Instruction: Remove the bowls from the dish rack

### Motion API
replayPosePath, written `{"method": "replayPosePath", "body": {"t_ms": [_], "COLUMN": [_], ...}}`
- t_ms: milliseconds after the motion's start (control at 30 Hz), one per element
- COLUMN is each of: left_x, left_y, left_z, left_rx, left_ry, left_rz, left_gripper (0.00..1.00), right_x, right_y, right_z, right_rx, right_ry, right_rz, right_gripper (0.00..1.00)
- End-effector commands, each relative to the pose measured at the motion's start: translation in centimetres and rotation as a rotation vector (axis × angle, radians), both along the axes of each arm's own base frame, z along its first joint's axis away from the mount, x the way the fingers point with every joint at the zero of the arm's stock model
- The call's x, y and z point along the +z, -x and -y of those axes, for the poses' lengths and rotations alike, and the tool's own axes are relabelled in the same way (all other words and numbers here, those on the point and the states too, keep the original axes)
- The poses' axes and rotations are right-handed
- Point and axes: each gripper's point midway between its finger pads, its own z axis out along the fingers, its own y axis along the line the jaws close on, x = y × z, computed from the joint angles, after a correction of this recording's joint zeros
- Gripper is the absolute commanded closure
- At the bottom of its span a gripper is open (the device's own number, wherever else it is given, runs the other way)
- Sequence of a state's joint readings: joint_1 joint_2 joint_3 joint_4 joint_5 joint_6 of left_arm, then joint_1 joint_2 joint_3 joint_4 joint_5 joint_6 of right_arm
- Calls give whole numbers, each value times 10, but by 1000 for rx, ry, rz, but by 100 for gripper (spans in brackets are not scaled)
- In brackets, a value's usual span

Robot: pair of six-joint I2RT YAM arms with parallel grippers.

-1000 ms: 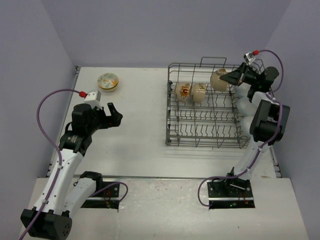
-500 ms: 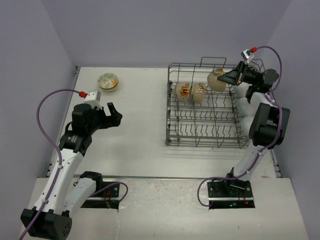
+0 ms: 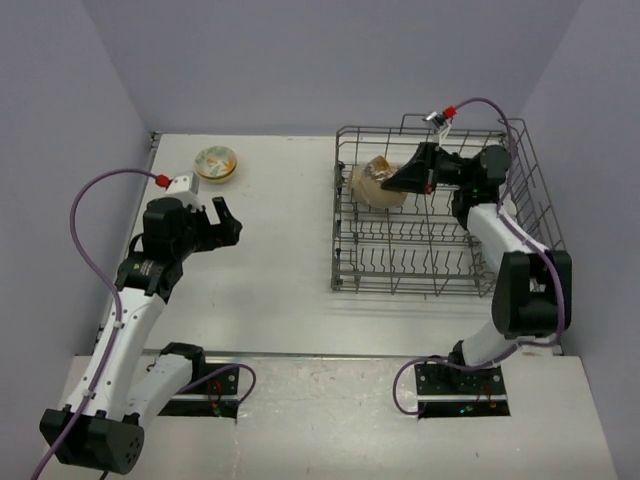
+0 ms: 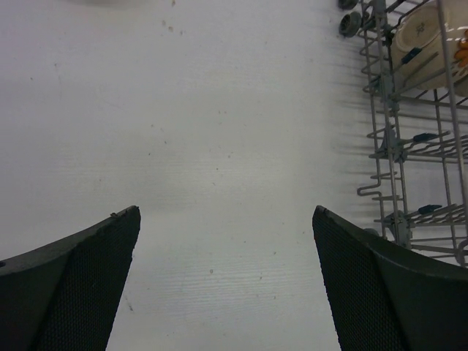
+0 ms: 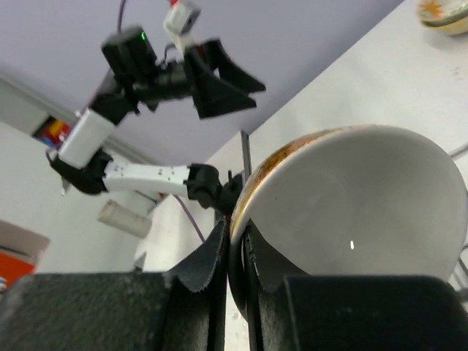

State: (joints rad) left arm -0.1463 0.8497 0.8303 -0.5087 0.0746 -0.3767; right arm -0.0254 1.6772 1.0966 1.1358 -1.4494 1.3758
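Right gripper (image 3: 402, 180): clenched on the rim of the held bowl (image 3: 376, 174), with one finger inside and one outside (the pinch is seen plainly in the right wrist view). The held bowl is tilted on edge over the far left part of the rack (image 3: 440, 262). Whether it touches the wires cannot be told from above. Its inside is seen as white and its rim as flecked brown. Its lower part is covered by the fingers in the wrist view.

Left gripper (image 3: 226, 222): released, jaws spread wide, nothing between them. It is held over bare table (image 3: 290, 250), left of the rack. In its own view only the two finger ends are shown, cut off at the bottom edge.

Racked bowl (image 4: 420, 36): a cream one is seen between the wires at the rack's corner in the left wrist view. It is cut off by the frame, with an orange mark at the edge. From above, that spot is largely hidden behind the held bowl, so no count can be made.

Floral bowl (image 3: 215, 162): set upright on the table at far left, well apart from the rack.
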Motion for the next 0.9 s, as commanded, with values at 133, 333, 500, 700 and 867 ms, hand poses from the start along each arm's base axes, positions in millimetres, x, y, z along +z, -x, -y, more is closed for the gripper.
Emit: {"method": "replayPosePath", "body": {"t_ms": [133,333,500,700,867], "left_x": [139,188,205,166,137], "left_y": [-20,-41,-42,-32,-30], "left_z": [28,88,134,199,217], "left_rx": [-102,-190,-233,-366,-400], "left_ry": [90,67,44,2,-14], "left_rz": [182,155,155,59,6], "left_gripper": [0,0,0,0,2], "right_x": [32,11,16,10,17], "right_y": [56,55,75,95,101], "right_z": [-90,-88,-98,-108,-112], "right_rx": [-184,-391,-407,-344,-337], "right_ry": [427,819,931,1031,1001], "right_rz": [438,652,877,1039,1075], "right_gripper": [100,100,100,100,100]}}
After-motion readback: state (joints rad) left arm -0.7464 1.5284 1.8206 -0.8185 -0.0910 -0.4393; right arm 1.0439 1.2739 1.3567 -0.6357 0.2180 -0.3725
